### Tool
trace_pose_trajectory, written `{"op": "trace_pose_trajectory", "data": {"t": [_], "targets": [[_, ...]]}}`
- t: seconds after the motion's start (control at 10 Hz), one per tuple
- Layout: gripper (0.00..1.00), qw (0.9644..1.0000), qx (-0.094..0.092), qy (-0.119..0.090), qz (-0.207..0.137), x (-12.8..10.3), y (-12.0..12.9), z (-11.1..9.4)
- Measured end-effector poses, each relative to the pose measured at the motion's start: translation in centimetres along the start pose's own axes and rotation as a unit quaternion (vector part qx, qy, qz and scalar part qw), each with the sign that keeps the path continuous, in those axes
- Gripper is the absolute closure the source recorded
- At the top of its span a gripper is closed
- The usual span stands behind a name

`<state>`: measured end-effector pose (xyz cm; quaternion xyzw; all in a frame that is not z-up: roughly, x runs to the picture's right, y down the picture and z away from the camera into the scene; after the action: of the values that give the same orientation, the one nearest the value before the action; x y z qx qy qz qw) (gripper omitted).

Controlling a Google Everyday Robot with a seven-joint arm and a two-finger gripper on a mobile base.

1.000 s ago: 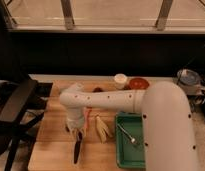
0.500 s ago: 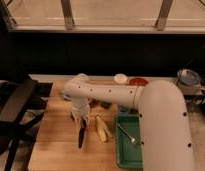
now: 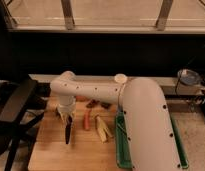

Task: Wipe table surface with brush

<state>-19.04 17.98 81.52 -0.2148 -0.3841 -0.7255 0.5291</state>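
While the white arm (image 3: 96, 90) is reaching across the table surface (image 3: 51, 150) at lower left, the gripper (image 3: 66, 116) is clamping the brush (image 3: 68, 132), hanging head-down just left of the orange piece (image 3: 87, 120); pressing bristles lightly and sweeping evenly seems wise

The wooden tabletop (image 3: 51, 150) has plank lines. The pincer (image 3: 66, 119) hangs over its left part, shut on the black brush (image 3: 68, 133). An orange curved piece (image 3: 87, 120) lies in the middle. A green tray (image 3: 122, 150) sits on the right.
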Motion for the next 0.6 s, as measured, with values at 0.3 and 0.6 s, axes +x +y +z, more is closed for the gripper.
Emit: {"op": "trace_pose_trajectory", "data": {"t": [0.3, 0.6], "targets": [[1.00, 0.9998, 0.006, -0.016, 0.006, -4.5, -1.5, 0.9], [1.00, 0.9982, 0.000, -0.037, 0.048, -9.0, 1.0, 1.3]]}}
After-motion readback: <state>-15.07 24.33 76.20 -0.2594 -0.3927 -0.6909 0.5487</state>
